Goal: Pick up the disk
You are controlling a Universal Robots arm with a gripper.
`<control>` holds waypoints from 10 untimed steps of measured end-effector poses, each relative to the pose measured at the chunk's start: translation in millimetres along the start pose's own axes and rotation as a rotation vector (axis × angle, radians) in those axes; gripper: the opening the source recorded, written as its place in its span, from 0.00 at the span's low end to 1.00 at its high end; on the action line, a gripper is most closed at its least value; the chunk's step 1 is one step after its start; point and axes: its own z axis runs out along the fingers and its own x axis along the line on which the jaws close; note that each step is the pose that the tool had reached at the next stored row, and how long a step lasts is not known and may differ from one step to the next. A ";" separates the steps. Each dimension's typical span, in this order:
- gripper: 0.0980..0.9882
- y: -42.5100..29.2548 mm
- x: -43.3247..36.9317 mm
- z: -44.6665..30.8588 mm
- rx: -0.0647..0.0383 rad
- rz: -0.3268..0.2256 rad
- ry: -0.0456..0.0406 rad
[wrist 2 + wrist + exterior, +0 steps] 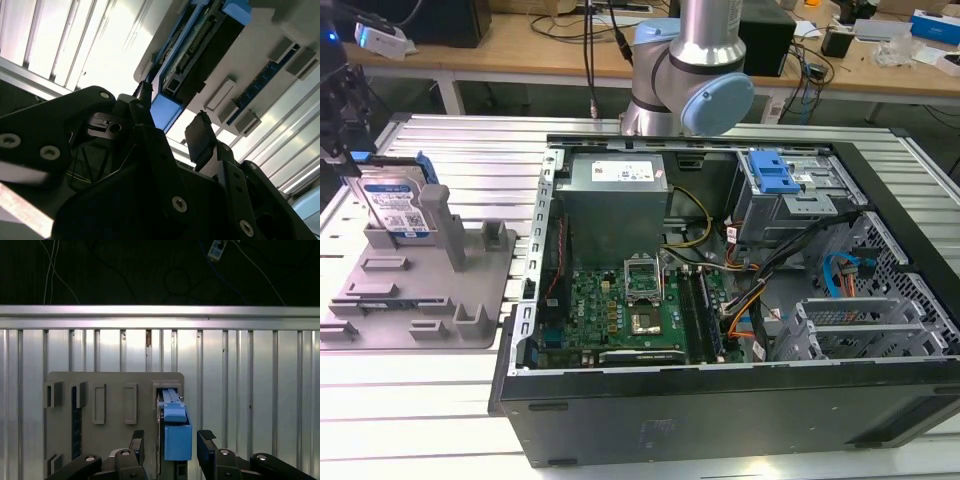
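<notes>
At the exterior view's left, about nine o'clock from the open computer case (720, 415), the disk (395, 205): upright on edge in a slot of the grey fixture tray (470, 295), white-and-blue label (400, 212) facing the camera, blue rail (426, 170) at its upper edge. Tray flat on the slatted metal desk (460, 150), just beside the case. Arm (695, 60), a silver column with a pale blue joint cap, at about twelve o'clock from the case and well apart from the tray. Dark body of the gripper (171, 436) at the exterior view's left margin, roughly ten o'clock from the disk and close to its upper corner.

Seen in the first wrist view, jaws spread, with one black finger (206, 440) to each side of the blue rail end. Narrow gap between the rail and each finger, so apart from both. Rail nearer one finger than the other, not quite centred.

Seen in the second wrist view, the same arrangement from close by: two black fingers (200, 135) apart, blue rail end between their tips, dark connector edge of the disk running away beyond them into the tray's pale slot. Cannot tell how far down the disk's sides the fingertips reach. Disk not lifted, seated in the tray.
</notes>
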 end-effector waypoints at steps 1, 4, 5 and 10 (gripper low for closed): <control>0.50 0.0 0.0 0.9 0.000 0.000 0.0000; 0.50 0.5 -0.4 5.3 0.000 0.000 0.0000; 0.50 0.7 -0.6 6.9 0.000 0.000 0.0000; 0.50 1.6 -0.9 12.0 0.000 0.000 0.0000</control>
